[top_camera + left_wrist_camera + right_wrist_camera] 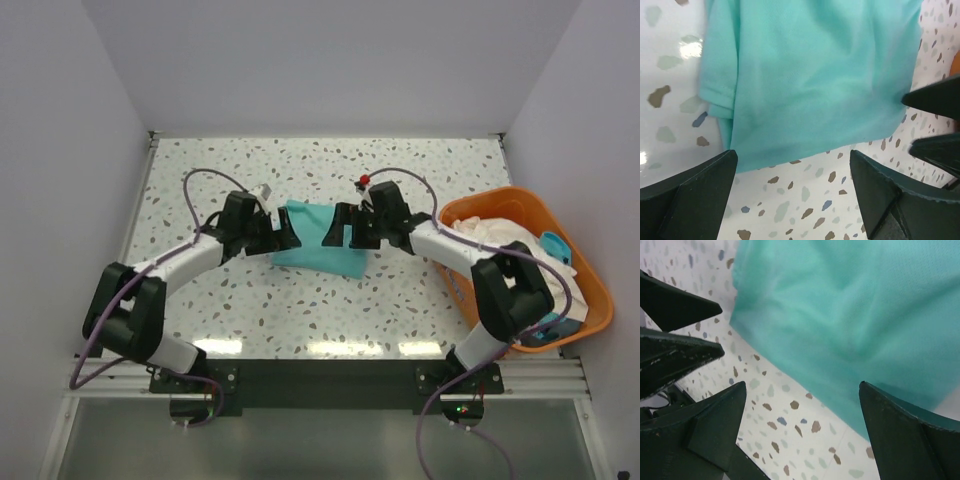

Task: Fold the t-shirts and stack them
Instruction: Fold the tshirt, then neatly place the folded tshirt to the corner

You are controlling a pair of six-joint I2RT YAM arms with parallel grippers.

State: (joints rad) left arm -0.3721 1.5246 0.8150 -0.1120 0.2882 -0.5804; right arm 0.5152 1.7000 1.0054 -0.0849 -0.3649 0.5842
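T-shirt (316,248) lies between gaping left hand (289,232), right hand (339,228).

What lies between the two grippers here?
The teal shirt, lying on the table, fills the gap between the open left gripper and the open right gripper; the top view shows it.

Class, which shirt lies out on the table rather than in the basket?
The teal shirt. It alone lies on the speckled table, while the cream shirt is bundled inside the orange basket.
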